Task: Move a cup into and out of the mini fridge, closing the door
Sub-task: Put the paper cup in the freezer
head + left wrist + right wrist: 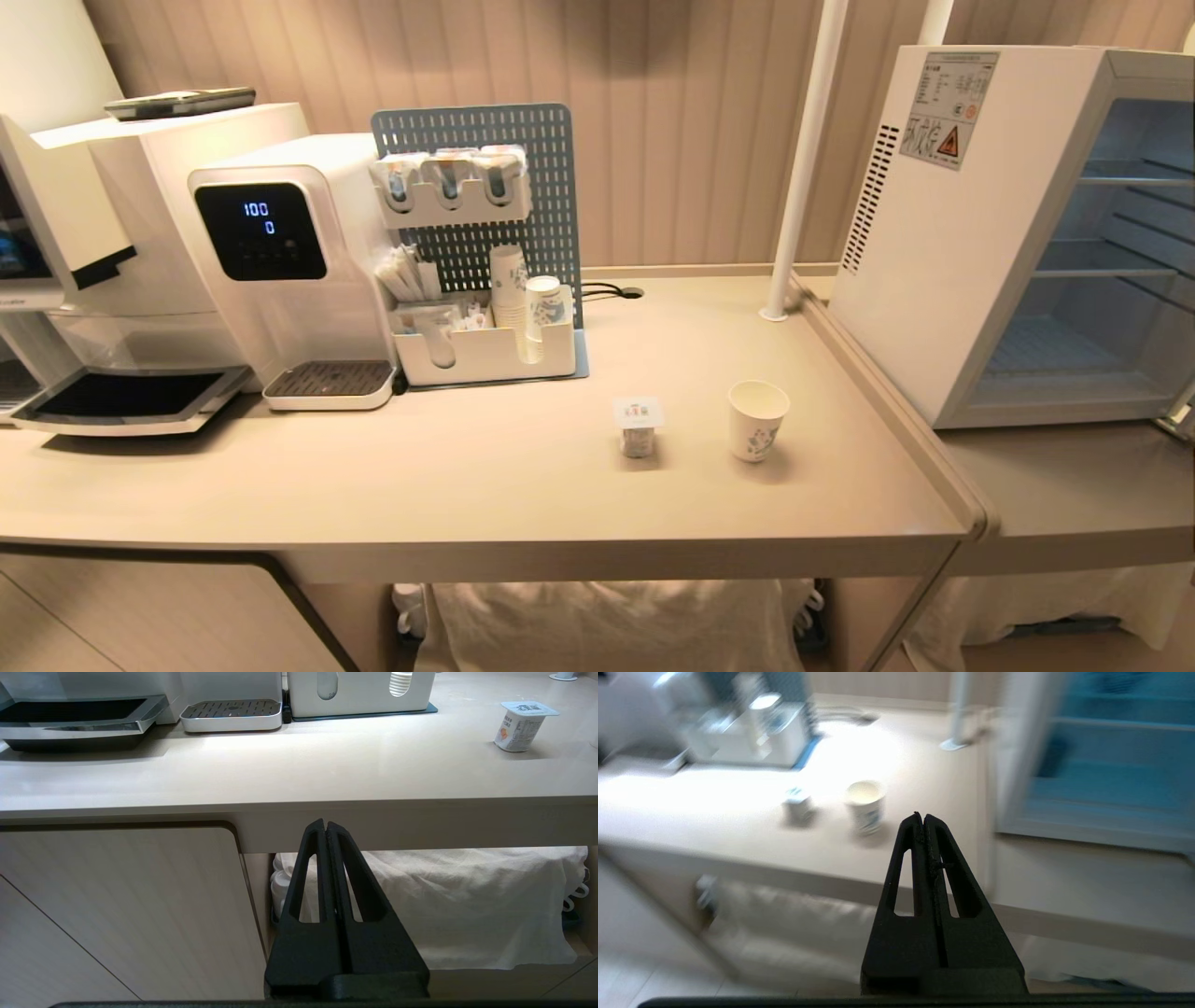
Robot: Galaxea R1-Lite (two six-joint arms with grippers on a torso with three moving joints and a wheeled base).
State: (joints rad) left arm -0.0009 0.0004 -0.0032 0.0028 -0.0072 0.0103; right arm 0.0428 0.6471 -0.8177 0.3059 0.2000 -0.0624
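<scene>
Standing upright on the pale beige desk (467,485), the small white paper cup (757,420) with a blue-green pattern low on its side is empty, mouth up and free on every side, which leaves it easy to take from the front. Just beside the cup, on the side away from the fridge, sits a smaller white plastic pot with a square foil lid (638,427); the two do not touch, and the print on the lid is too small to read. On the cup's other side, on a lower adjoining surface, the white boxy mini fridge (943,243) stands with its inside open to view, wire shelves bare, so a shelf is ready to receive the cup; its door is not in view. A warning sticker with a red triangle is on the fridge's side wall, its text unreadable. Farther from the cup than the pot, a white water dispenser (280,252) shows "100" and "0" on its black display.

The right end effector (923,816), fingers pressed together and empty, points toward the cup from in front of the desk edge. The left end effector (324,823), likewise closed and empty, hangs parked below the desk edge.
</scene>
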